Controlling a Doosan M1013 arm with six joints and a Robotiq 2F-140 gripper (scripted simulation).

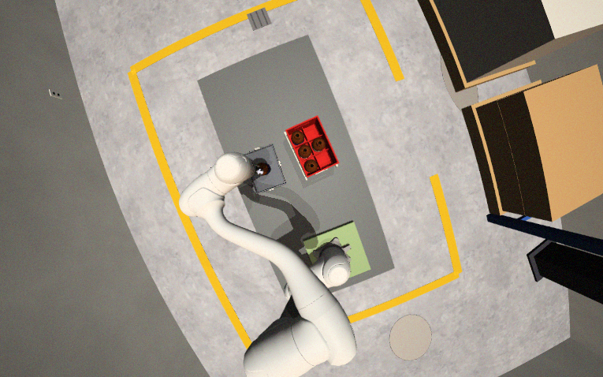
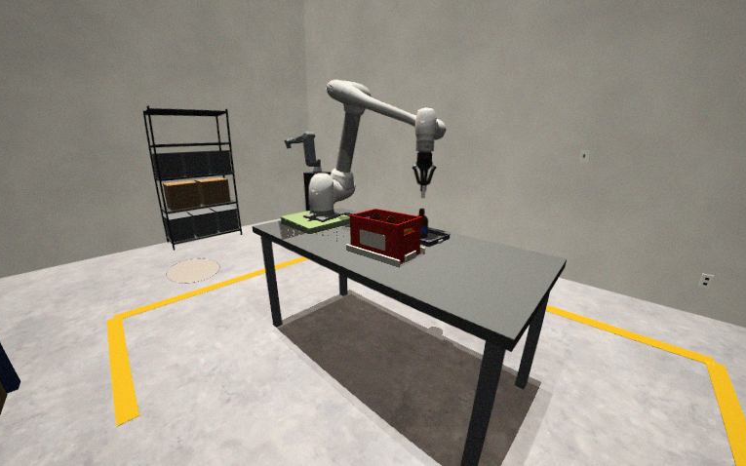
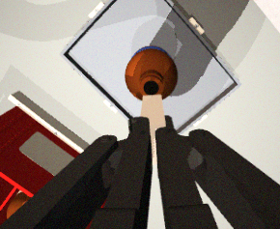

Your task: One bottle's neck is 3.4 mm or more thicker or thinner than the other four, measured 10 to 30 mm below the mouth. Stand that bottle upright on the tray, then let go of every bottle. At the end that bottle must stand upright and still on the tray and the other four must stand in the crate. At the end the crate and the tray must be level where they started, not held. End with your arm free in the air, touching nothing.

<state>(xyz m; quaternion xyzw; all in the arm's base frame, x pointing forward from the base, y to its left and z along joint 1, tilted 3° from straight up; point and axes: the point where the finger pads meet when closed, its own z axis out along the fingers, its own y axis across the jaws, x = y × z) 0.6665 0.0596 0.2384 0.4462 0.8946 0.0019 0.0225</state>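
Pincer: pressed together, nothing pinched, above the bottle.
Bottle: upright on tray, frame centre.

One bottle stands upright on the tray. Beside the tray on the counter sits the crate, four bottles inside.

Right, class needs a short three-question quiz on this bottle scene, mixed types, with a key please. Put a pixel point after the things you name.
1. True or false: the bottle on the tray (image 1: 275,178) (image 2: 439,238) (image 3: 96,82) stands upright.
2. How many bottles are in the red crate (image 1: 335,161) (image 2: 384,238) (image 3: 9,136)?
3. Multiple choice: the fingers (image 2: 422,192) are
A) shut on a bottle neck
B) wide open
C) shut, holding nothing

Key: 1 true; 2 four; 3 C
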